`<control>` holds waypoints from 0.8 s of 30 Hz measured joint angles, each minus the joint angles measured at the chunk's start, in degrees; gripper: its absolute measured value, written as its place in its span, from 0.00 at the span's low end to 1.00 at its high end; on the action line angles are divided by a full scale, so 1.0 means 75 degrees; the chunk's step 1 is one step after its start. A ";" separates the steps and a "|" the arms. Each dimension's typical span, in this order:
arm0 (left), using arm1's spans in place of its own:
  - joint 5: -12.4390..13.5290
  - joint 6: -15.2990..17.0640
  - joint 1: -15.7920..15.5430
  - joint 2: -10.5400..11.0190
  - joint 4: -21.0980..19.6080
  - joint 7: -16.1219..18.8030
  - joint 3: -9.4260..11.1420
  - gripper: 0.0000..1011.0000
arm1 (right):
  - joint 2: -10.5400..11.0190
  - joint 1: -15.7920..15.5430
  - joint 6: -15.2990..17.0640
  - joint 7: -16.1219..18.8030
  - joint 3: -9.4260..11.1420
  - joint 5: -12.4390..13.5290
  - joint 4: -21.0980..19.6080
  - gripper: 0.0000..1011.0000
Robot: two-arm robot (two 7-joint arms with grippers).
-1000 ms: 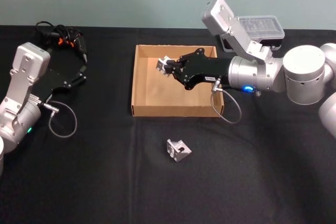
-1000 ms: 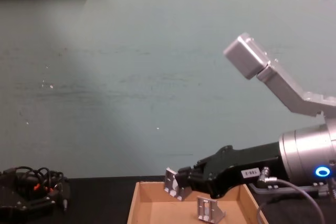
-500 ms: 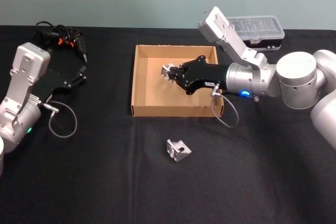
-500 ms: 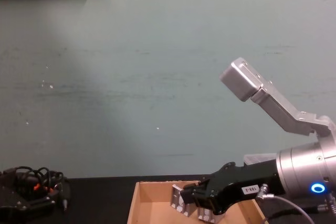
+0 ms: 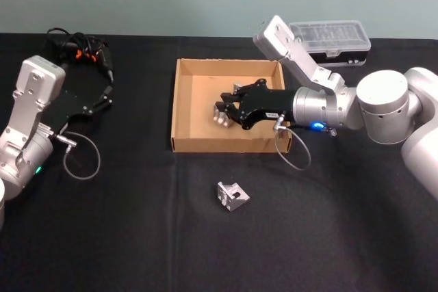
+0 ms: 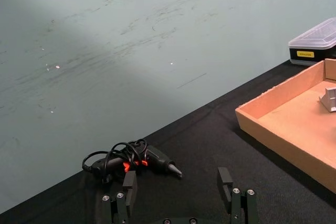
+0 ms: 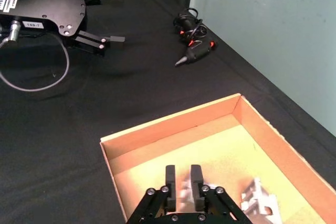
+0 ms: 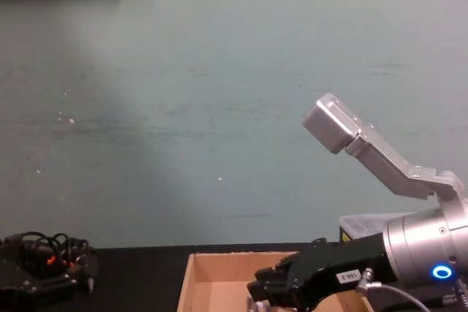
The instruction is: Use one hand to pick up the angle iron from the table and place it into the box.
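right gripper lowered, angle iron inside box

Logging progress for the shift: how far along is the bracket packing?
Done: one silver metal angle bracket lies in the tan cardboard box. In hand: the black right gripper is releasing a second bracket low inside the box. Remaining: a third bracket sits on the black table. The left gripper idles open, far left.

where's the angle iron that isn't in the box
In the head view, the loose angle iron lies on the table on the robot's side of the box, opposite the middle of its near wall, not touching it.
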 joint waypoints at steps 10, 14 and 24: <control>0.0000 0.0000 0.0000 0.0000 0.0000 0.0000 0.0000 0.99 | 0.0003 -0.0058 0.0023 0.0116 0.0050 -0.0015 -0.0107 0.45; 0.0000 0.0000 0.0000 0.0000 0.0000 0.0000 0.0000 0.99 | 0.0049 -0.0115 -0.0020 0.0113 0.0139 0.0047 -0.0254 0.59; 0.0000 0.0000 0.0000 0.0000 -0.0001 0.0000 0.0000 0.99 | 0.0305 -0.0262 -0.0082 0.0169 0.0392 0.0355 -0.0809 0.89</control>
